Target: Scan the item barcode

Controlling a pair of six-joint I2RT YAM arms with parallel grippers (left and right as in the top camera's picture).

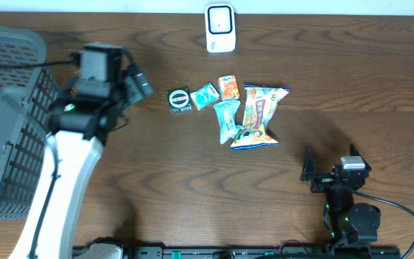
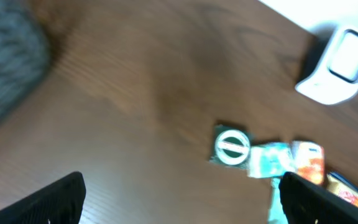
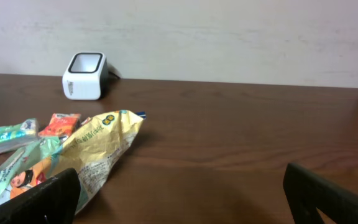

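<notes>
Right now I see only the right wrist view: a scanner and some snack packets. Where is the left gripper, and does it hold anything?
Observer: The left gripper is open and holds nothing. It is above bare table, to the left of the snack packets.
Operator: Is there something further left, outside my view?
Observer: Yes, a grey mesh basket stands at the left edge of the table.
Operator: Which packet lies nearest to that gripper?
Observer: A small dark packet with a round white logo, the leftmost of the group.
</notes>
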